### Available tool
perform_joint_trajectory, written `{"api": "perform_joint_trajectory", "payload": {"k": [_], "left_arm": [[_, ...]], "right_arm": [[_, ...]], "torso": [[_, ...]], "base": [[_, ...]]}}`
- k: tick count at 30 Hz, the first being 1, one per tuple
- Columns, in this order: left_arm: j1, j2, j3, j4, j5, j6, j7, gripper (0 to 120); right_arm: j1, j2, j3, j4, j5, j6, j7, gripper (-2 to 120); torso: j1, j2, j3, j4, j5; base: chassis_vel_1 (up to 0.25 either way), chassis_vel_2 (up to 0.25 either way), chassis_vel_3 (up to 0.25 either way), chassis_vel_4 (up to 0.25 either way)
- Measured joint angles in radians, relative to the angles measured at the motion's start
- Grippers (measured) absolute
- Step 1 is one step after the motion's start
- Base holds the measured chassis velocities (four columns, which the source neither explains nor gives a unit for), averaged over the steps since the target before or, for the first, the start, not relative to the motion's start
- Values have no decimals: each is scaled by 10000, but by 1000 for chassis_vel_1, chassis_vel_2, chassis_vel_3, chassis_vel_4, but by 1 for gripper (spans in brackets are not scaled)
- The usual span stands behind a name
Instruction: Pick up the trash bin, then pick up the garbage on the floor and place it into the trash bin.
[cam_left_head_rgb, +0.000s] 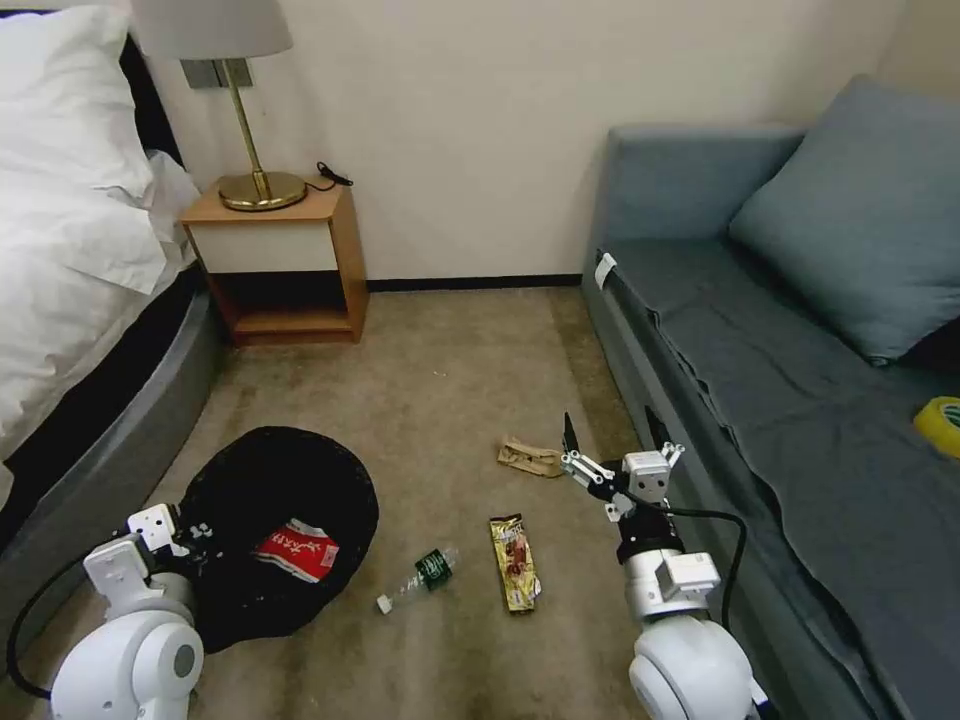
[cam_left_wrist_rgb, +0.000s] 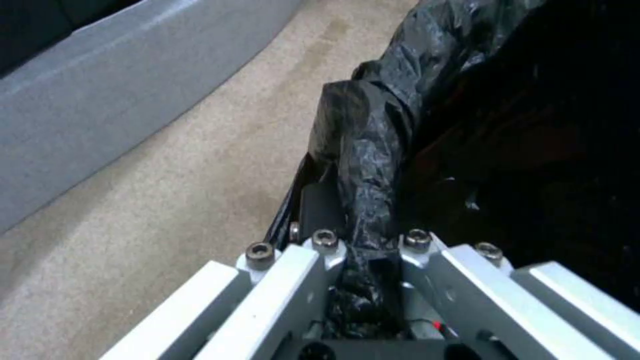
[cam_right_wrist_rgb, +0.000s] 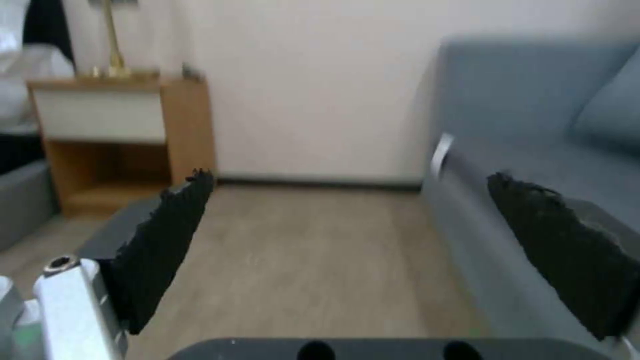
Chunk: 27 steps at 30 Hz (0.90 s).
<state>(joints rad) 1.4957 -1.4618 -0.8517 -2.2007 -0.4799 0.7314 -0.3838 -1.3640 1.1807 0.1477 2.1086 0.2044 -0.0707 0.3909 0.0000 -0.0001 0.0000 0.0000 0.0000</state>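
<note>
Left end effector (cam_left_wrist_rgb: 363, 270) clamps trash bin (cam_left_head_rgb: 270, 520) rim; right end effector (cam_left_head_rgb: 610, 440) spread wide, empty.

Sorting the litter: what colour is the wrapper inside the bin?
Red and white wrapper, clearest in head view.

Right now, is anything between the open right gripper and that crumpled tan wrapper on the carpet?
Nothing visible. The right gripper hangs open beside the crumpled tan wrapper, with nothing between them.

A carpeted bedroom: white-sheeted bed (cam_left_head_rgb: 70, 200), lamp (cam_left_head_rgb: 225, 90) on wooden nightstand (cam_left_head_rgb: 285, 265), grey sofa (cam_left_head_rgb: 790, 400)
</note>
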Motion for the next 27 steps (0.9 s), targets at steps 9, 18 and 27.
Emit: {"api": "perform_joint_trajectory", "payload": {"k": [9, 18, 27], "left_arm": [[25, -77, -145, 158, 19, -45, 0, 2], [38, -174, -245, 279, 72, -106, 0, 2], [74, -259, -303, 412, 140, -175, 4, 2]], "right_arm": [[3207, -1100, -2719, -2180, 6114, -3584, 1883, 100], [4948, -919, -4612, -4909, 7404, -4186, 2075, 100], [5637, -388, -5460, -6713, 7028, -3776, 1656, 100]], "torso": [[0, 0, 0, 0, -1], [1, 0, 1, 1, 0], [1, 0, 1, 1, 1]], "base": [[0, 0, 0, 0], [0, 0, 0, 0], [0, 0, 0, 0]]}}
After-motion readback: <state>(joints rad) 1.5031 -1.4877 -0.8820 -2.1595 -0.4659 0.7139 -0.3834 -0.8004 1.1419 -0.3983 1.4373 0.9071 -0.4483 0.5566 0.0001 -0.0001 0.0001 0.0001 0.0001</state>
